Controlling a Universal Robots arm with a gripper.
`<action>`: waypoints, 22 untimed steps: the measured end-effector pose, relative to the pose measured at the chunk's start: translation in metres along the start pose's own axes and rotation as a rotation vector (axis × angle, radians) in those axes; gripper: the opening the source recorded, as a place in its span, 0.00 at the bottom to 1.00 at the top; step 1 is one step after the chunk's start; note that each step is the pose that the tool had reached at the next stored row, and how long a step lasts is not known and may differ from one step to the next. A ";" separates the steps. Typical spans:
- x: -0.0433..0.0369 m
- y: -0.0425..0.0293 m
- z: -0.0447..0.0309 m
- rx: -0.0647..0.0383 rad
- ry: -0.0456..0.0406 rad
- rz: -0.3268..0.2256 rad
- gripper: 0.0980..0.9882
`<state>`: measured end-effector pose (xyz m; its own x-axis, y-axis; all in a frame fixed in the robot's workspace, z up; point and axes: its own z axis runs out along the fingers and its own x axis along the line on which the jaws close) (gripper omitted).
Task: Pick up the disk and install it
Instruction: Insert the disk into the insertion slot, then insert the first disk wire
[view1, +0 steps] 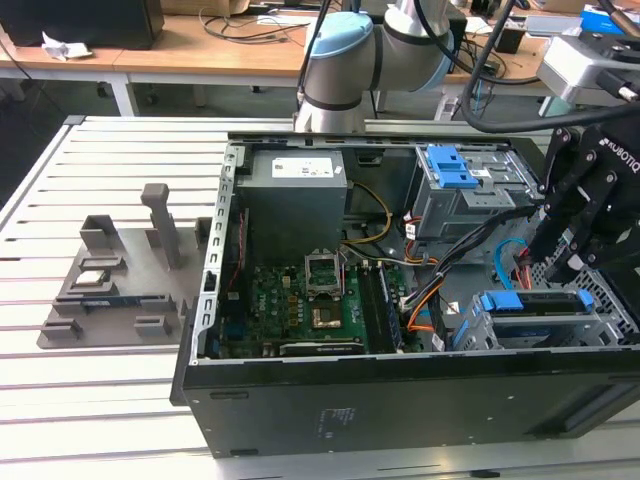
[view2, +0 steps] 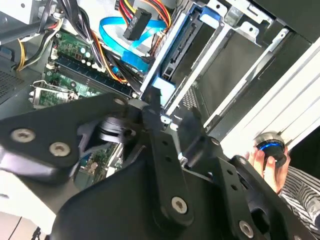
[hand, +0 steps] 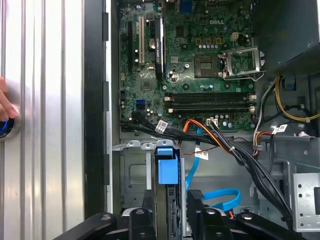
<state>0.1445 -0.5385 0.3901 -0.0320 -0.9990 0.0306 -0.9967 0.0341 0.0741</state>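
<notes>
Robotics lab or electronics workshop. Open computer case (view1: 400, 300) with bare motherboard (view1: 300, 305) lying on slotted aluminium table (view1: 110, 170), grey fixture tray (view1: 120, 290) at 9 o'clock of it. Wooden desks (view1: 200, 55) strewn with cables at 12 o'clock, robot arm base (view1: 340, 70) mounted at the table's far edge.

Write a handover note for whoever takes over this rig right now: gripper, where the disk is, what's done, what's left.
Gripper: down over the drive cage at the corner of the open computer case; grip state cannot be told.
Disk: standing on edge in the drive cage, blue frame up, in line with the gripper.
Done: disk picked up and brought into the cage.
Left: full seating cannot be confirmed from these views, and the gripper is not clear of the disk.
Note: a person's hand rests on a blue-lit button beside the case.
</notes>
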 end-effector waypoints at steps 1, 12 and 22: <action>0.0000 0.0000 0.0001 0.000 -0.0001 0.000 0.23; -0.0003 -0.0039 0.0001 0.000 -0.0001 0.000 0.01; -0.0065 -0.0394 -0.0027 0.000 0.0008 0.000 0.01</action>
<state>0.1841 -0.5333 0.3897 -0.0319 -0.9990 0.0313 -0.9966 0.0342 0.0744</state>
